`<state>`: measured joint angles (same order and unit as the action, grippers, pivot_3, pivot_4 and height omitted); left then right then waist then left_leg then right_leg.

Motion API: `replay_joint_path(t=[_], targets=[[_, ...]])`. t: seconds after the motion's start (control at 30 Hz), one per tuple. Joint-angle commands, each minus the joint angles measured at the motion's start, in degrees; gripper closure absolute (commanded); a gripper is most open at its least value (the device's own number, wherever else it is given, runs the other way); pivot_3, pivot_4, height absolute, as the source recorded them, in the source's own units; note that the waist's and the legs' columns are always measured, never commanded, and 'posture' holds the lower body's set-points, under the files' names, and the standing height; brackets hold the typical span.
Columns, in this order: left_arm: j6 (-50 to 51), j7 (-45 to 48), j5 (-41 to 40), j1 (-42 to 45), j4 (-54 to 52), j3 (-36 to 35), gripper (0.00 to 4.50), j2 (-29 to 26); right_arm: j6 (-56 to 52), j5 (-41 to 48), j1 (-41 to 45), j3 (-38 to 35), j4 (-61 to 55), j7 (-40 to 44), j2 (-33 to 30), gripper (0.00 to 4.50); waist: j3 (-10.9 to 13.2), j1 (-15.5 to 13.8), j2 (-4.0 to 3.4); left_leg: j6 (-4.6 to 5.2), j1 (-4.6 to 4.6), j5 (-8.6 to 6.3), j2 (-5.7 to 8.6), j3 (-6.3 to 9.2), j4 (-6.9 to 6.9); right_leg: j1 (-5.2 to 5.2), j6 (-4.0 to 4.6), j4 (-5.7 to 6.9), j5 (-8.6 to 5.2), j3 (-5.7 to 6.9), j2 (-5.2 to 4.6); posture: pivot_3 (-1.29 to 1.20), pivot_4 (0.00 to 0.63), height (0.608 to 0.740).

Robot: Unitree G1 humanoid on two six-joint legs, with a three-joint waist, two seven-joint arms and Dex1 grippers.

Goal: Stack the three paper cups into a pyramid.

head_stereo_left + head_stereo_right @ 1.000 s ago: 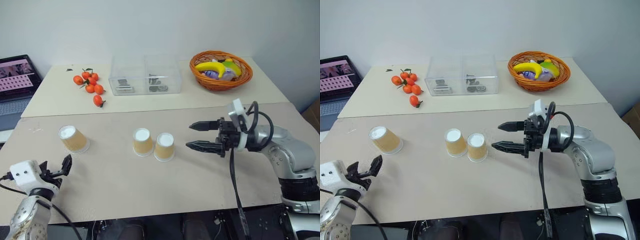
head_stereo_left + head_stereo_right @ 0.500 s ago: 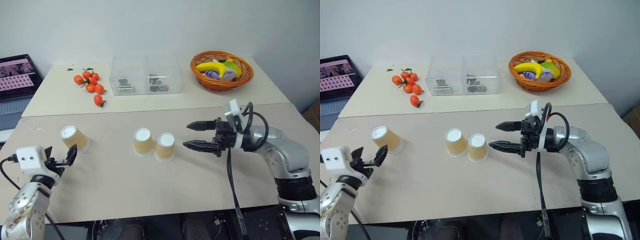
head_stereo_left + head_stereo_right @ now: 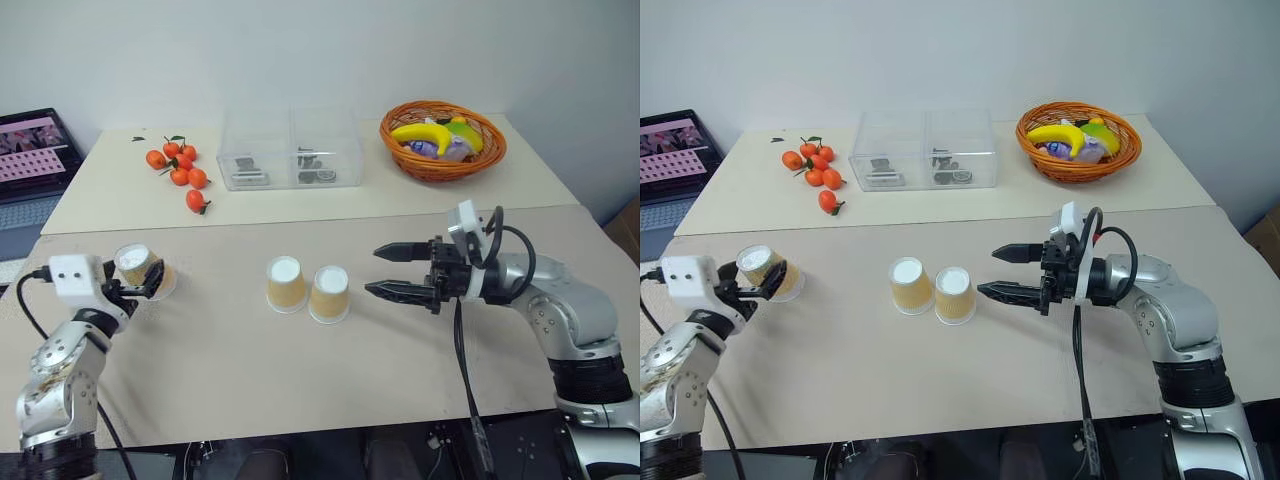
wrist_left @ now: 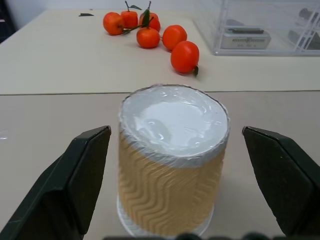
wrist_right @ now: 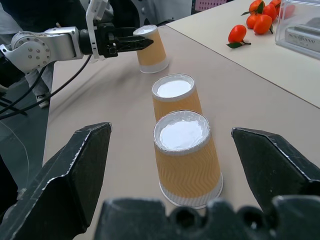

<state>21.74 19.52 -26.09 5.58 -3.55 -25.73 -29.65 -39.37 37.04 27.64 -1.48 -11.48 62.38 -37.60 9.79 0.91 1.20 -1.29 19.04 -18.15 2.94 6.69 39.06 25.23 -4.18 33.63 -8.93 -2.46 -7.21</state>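
Between open left gripper point(image 4: 172, 165) jaws, lone cup point(image 4: 172, 157), untouched

Left gripper point(image 4: 170, 165) is spread wide with the lone cup point(image 4: 172, 155) sitting between the fingers, gap on both sides. Other two cups point(image 3: 931, 288) stand touching side by side mid-table, no way between them. Bare tabletop point(image 3: 220, 350) separates them from the lone cup. Right gripper point(image 3: 385, 271), also spread, has open table to the pair. Oranges point(image 3: 180, 170), clear box point(image 3: 290, 150) and basket point(image 3: 442, 140) sit well behind.
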Motion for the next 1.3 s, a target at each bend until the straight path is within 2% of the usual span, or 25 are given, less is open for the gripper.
replay_joint_path(t=[0.03, 0.1, 0.13, 0.17, 0.2, 0.43, 0.6, 0.73, 0.9, 1.07, 1.3], targets=[[-2.45, 0.53, 0.61, 1.19, 0.11, 0.09, 0.00, 0.40, 1.29, 1.22, -0.28, -2.11, -2.60, -0.25, -0.49, 0.02, 0.00, -0.01, 0.00, 0.00, 0.00, 0.00, 0.00, 0.00, 0.00, 0.00, 0.00, 0.00, 0.00, 0.00, 0.00, 0.00, 0.150, 0.728], [-3.37, 0.39, 1.00, 2.05, 0.87, 0.48, 0.41, 1.07, 1.23, 1.37, -0.63, -2.38, -2.88, -0.47, -0.59, 0.00, 0.00, -0.01, 0.00, 0.00, 0.00, 0.00, 0.00, 0.00, 0.00, 0.00, 0.00, 0.00, 0.00, 0.00, 0.00, 0.00, 0.150, 0.728], [-3.51, 0.26, 1.23, 2.58, 1.36, 0.68, 0.81, 1.16, 1.20, 1.42, -0.71, -2.45, -2.95, -0.59, -0.56, 0.00, 0.00, -0.08, 0.00, 0.00, 0.00, 0.00, 0.00, 0.00, 0.00, 0.00, 0.00, 0.00, 0.00, 0.00, 0.00, 0.00, 0.150, 0.728], [-3.30, 0.42, 1.42, 3.05, 1.70, 1.14, 1.02, 1.04, 1.16, 1.42, -0.78, -2.45, -3.04, -0.70, -0.55, 0.00, 0.00, -0.11, 0.00, 0.00, 0.01, 0.00, 0.00, 0.00, 0.00, 0.00, 0.00, 0.00, 0.00, 0.00, 0.00, 0.00, 0.150, 0.728], [-3.10, 0.53, 1.92, 3.45, 1.90, 1.77, 1.51, 0.82, 1.19, 1.39, -0.84, -2.41, -3.09, -0.78, -0.53, 0.00, 0.00, -0.11, 0.01, -0.01, 0.01, 0.00, 0.00, 0.00, 0.00, 0.00, 0.00, 0.00, 0.01, 0.00, 0.00, 0.00, 0.150, 0.728], [-3.08, 3.63, 4.41, 8.27, -0.38, 7.42, 1.51, -0.25, 1.42, 1.04, -0.84, -2.00, -2.80, -1.12, -0.42, 0.00, 0.00, -0.10, 0.02, -0.01, 0.04, 0.01, 0.00, 0.00, 0.01, 0.01, -0.01, 0.00, 0.01, 0.00, 0.00, 0.00, 0.150, 0.728], [0.51, 10.26, 1.91, 15.50, -4.83, 13.25, 1.51, -2.08, 1.53, 0.74, -0.63, -1.81, -2.62, -1.28, -0.47, 0.00, 0.01, -0.20, 0.03, -0.02, 0.11, 0.01, 0.01, 0.02, 0.08, 0.02, -0.05, 0.00, 0.04, 0.01, 0.00, 0.00, 0.150, 0.728], [5.16, 15.98, -2.06, 23.73, -6.68, 15.87, 1.51, -3.69, 1.58, 0.55, -0.78, -1.94, -2.80, -1.59, -0.66, 0.00, 0.02, -0.07, 0.04, -0.01, 0.16, 0.01, 0.03, 0.02, 0.12, 0.04, -0.08, 0.01, 0.05, 0.01, 0.00, 0.00, 0.150, 0.728], [16.84, 24.69, -15.29, 36.05, -5.72, 14.26, 1.51, -6.04, 1.08, 0.88, -1.86, -2.86, -4.11, -2.36, -1.43, 0.00, 0.05, 0.43, 0.10, -0.01, 0.18, 0.01, 0.03, 0.03, 0.13, 0.06, -0.09, 0.21, 0.06, 0.01, 0.00, 0.00, 0.150, 0.728], [19.62, 36.30, -18.83, 39.21, -4.34, 16.91, 1.51, -10.54, 0.47, 1.52, -3.51, -4.05, -5.65, -3.23, -2.27, 0.00, 0.05, 1.24, 0.09, 0.01, 0.17, 0.00, 0.06, 0.03, 0.15, 0.09, -0.11, 0.26, 0.04, -0.01, 0.00, 0.00, 0.150, 0.728], [17.20, 41.34, -13.86, 37.58, -3.17, 22.95, 1.51, -10.54, -0.05, 2.31, -4.64, -4.88, -7.01, -4.48, -2.75, 0.00, 0.05, 1.39, 0.10, 0.01, 0.18, 0.01, 0.06, 0.03, 0.15, 0.08, -0.12, 0.26, 0.03, -0.01, 0.00, 0.00, 0.150, 0.728]])
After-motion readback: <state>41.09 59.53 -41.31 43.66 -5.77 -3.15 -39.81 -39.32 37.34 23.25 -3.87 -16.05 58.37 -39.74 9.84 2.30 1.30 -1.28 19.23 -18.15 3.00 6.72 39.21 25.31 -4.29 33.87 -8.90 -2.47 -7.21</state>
